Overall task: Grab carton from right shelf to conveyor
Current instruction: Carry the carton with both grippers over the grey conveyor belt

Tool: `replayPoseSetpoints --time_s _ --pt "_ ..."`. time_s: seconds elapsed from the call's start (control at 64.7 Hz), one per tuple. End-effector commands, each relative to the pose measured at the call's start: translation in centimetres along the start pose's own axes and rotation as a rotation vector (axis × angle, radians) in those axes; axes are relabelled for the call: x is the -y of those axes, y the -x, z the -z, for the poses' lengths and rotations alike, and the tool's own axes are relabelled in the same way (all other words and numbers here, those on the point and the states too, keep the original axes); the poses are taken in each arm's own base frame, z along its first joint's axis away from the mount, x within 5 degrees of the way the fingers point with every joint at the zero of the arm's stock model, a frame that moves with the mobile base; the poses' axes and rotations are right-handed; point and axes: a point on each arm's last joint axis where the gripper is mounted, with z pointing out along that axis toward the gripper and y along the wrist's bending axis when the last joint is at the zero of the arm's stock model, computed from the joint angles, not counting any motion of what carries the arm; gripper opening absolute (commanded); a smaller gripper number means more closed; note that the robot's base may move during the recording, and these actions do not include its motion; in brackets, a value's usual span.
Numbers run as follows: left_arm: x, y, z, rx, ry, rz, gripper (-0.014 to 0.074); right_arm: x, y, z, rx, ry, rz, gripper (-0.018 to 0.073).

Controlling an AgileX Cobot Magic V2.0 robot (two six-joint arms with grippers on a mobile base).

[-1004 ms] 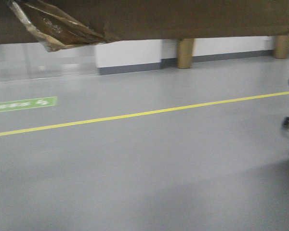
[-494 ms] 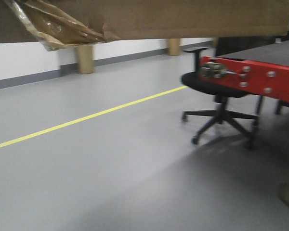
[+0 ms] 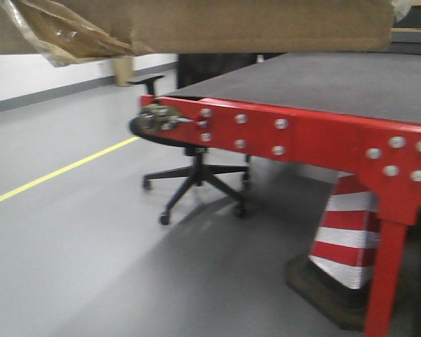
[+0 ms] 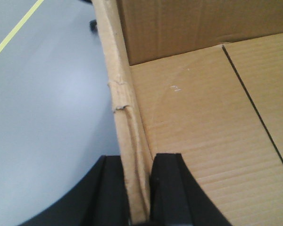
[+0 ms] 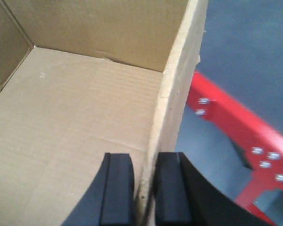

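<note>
Carton [image 3: 266,24] aloft, open top; conveyor [image 3: 316,137] close by, lower. Jaws narrow: left gripper [image 4: 140,193] and right gripper [image 5: 144,190] each pinch 1 carton wall.

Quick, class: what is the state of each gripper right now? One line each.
Left gripper: closed, pinching a side wall of the carton.
Right gripper: closed, pinching the opposite side wall of the carton.

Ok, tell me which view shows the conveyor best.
The exterior front-facing view: the conveyor shows its grey belt, bolted red frame and a leg. The right wrist view catches only some frame and belt past the carton. The left wrist view shows none.
</note>
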Motion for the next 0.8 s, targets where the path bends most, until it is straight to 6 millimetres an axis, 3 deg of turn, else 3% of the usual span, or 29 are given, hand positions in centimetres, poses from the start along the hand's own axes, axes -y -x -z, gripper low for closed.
replayPoseSetpoints --time_s 0.0,0.788 --pt "-1.36 0.31 0.44 0.043 0.128 -0.056 -0.0017 0.40 0.38 1.11 0.055 -0.022 0.031 -0.0069" --pt "-1.64 0.39 0.48 0.050 0.159 -0.068 -0.0017 0.40 0.38 1.11 0.055 -0.022 0.031 -0.0069"
